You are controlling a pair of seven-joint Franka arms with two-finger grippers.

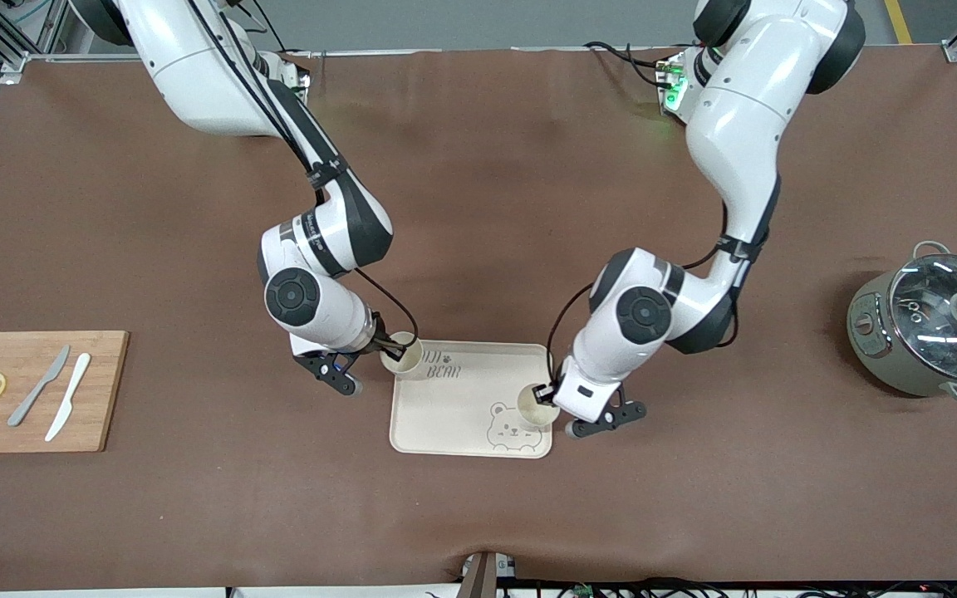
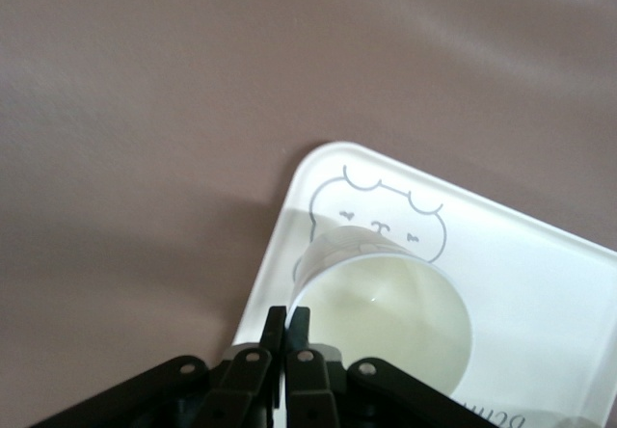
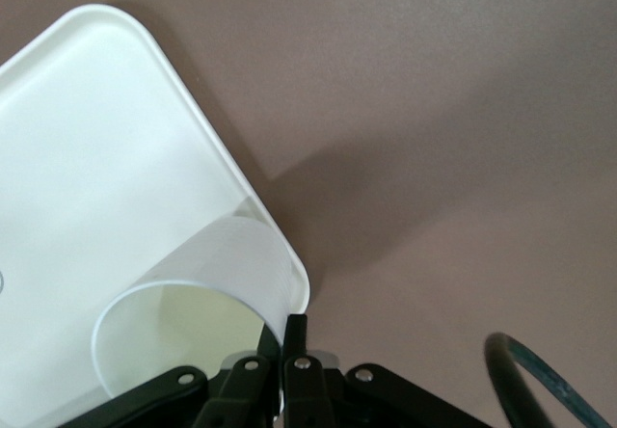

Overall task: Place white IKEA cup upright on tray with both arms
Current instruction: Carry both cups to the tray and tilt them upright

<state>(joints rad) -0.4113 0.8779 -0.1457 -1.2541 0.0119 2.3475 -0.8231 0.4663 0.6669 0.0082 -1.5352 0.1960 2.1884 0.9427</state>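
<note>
while both my grippers pinch cup rims, two light, rigid, smooth white cups are held upright above the cream bear-print tray (image 1: 445, 415): left gripper (image 1: 542, 392) clenches one cup (image 1: 534, 405) by the bear drawing, right gripper (image 1: 384, 345) the other (image 1: 405, 355) at the lettering corner.

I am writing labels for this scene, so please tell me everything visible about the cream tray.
The cream rectangular tray looks like smooth plastic, with rounded corners and a low raised rim. It lies flat on the brown table cover, carrying a grey bear drawing and "BEAR" lettering. Two white cups are held upright above it at opposite corners, one pinched by the right gripper, the other by the left gripper.
</note>
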